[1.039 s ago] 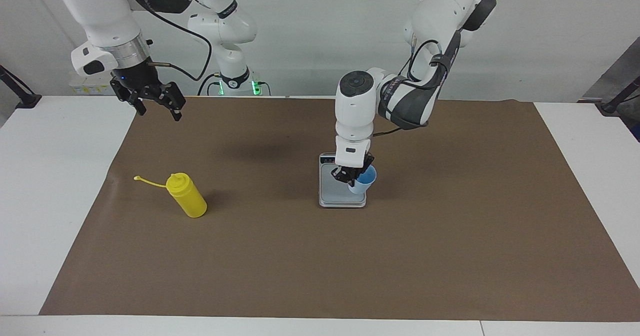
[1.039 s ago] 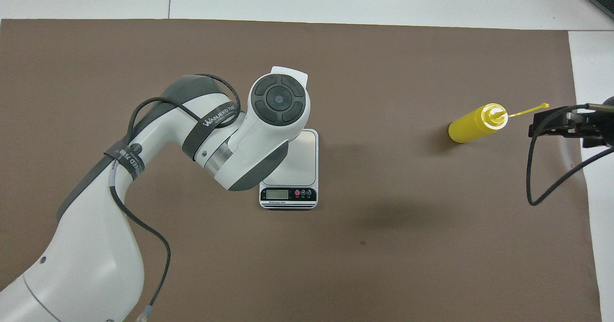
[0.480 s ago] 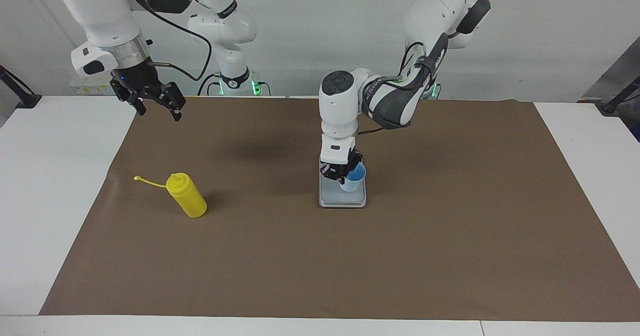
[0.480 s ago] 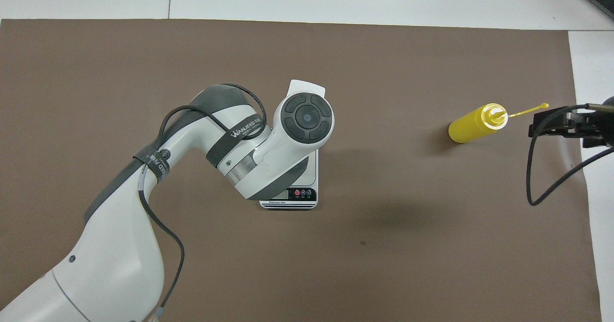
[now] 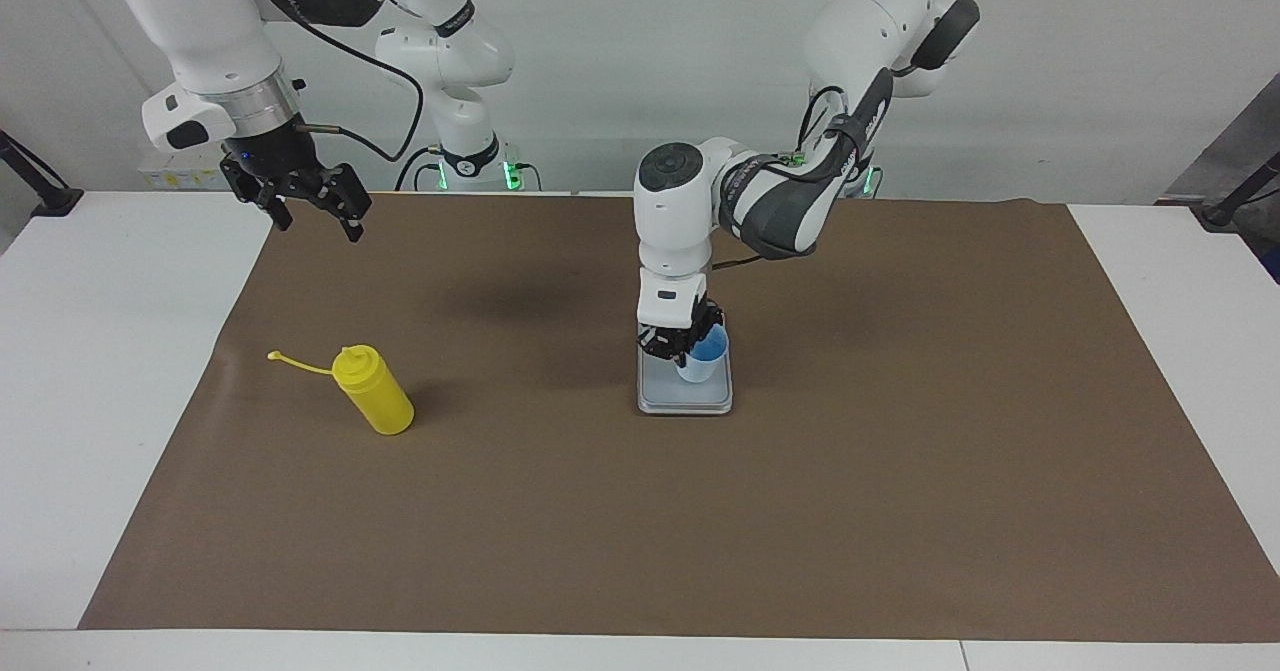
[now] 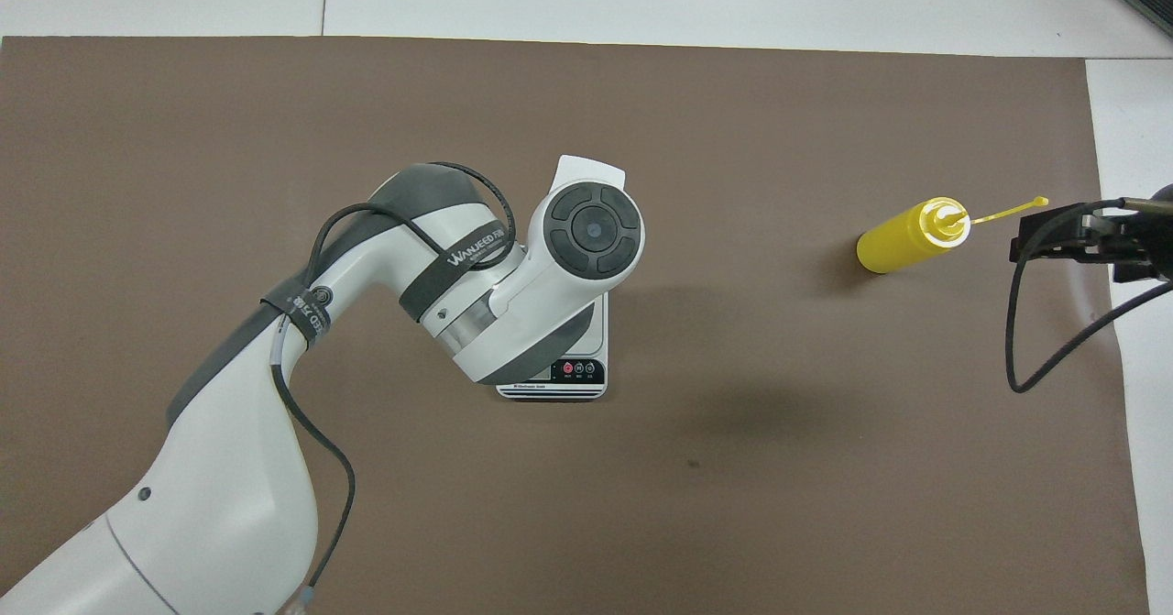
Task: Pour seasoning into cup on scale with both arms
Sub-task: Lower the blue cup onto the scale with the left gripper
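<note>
The silver-grey scale [image 5: 685,401] lies mid-mat, its display end [image 6: 577,378] toward the robots. My left gripper [image 5: 685,346] is shut on the rim of the light blue cup [image 5: 703,359]. The cup is upright over the weighing plate with its base down at the plate; I cannot tell whether it touches. In the overhead view the left arm hides the cup. The yellow seasoning bottle [image 5: 373,403] [image 6: 903,237] stands on the mat toward the right arm's end, its tip strap sticking out. My right gripper [image 5: 320,228] [image 6: 1054,235] hangs open in the air over the mat's edge, apart from the bottle.
A brown mat [image 5: 900,471] covers most of the white table [image 5: 100,371]. The left arm's elbow and black cable [image 6: 302,413] reach over the mat toward the scale. A loop of the right arm's cable [image 6: 1045,358] hangs beside the bottle's end of the mat.
My left gripper carried the cup toward the right arm's end, from the scale's side edge to over the plate, and the cup came upright. The right arm and the bottle stayed put.
</note>
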Controlling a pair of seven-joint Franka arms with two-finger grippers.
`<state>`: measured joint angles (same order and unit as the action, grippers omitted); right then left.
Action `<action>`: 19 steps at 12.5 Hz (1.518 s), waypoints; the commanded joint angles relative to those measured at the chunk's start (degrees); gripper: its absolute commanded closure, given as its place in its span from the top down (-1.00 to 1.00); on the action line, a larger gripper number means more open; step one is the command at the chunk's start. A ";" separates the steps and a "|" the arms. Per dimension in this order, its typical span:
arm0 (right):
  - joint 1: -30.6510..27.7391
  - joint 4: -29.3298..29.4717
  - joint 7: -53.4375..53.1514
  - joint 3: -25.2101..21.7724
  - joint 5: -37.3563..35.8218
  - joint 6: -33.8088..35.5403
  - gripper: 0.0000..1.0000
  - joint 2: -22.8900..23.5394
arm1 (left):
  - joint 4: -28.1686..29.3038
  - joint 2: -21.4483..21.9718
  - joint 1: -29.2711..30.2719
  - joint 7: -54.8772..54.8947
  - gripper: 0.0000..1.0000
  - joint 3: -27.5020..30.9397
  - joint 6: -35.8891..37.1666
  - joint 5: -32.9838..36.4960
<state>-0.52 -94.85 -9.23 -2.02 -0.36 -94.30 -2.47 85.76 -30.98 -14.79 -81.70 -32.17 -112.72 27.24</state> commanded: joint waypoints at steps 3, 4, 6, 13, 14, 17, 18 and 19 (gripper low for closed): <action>-0.71 -0.78 1.14 -0.01 0.80 0.87 1.00 -0.51 | 0.02 -0.84 -0.68 -3.12 -1.00 0.00 -1.53 2.73; -0.71 -0.78 1.23 0.08 0.80 0.78 1.00 -0.51 | 0.28 -0.84 -0.68 -3.12 -1.00 0.00 -1.88 2.73; -0.71 -0.86 1.32 -0.01 0.80 0.78 1.00 -0.51 | 0.81 -0.75 -0.68 -3.64 -1.00 0.00 -2.67 2.64; -1.41 -2.36 2.37 -0.01 0.80 -0.01 1.00 -1.22 | 1.51 -0.75 -0.68 -4.26 -0.98 0.00 -2.86 3.60; -1.41 -2.36 2.72 -0.01 0.80 -0.09 1.00 -1.22 | 1.51 -0.75 -0.77 -4.17 -0.81 0.00 -2.77 3.61; -1.41 -2.36 2.81 0.08 0.80 -0.27 1.00 -1.22 | 1.51 -0.75 -0.68 -4.17 -0.39 0.00 -2.42 3.96; -1.41 -2.45 2.90 -0.01 0.71 -0.71 1.00 -1.22 | 1.51 -0.75 -0.77 -4.17 -0.27 0.00 -2.15 3.96; -1.41 -2.80 3.08 0.08 0.80 -1.32 1.00 -1.22 | 1.34 -0.75 -0.77 -4.08 -0.22 -0.08 -1.98 3.96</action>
<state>-1.33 -95.92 -8.00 -2.02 -0.36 -94.38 -2.53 86.71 -31.78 -15.27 -84.52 -32.26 -114.76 29.50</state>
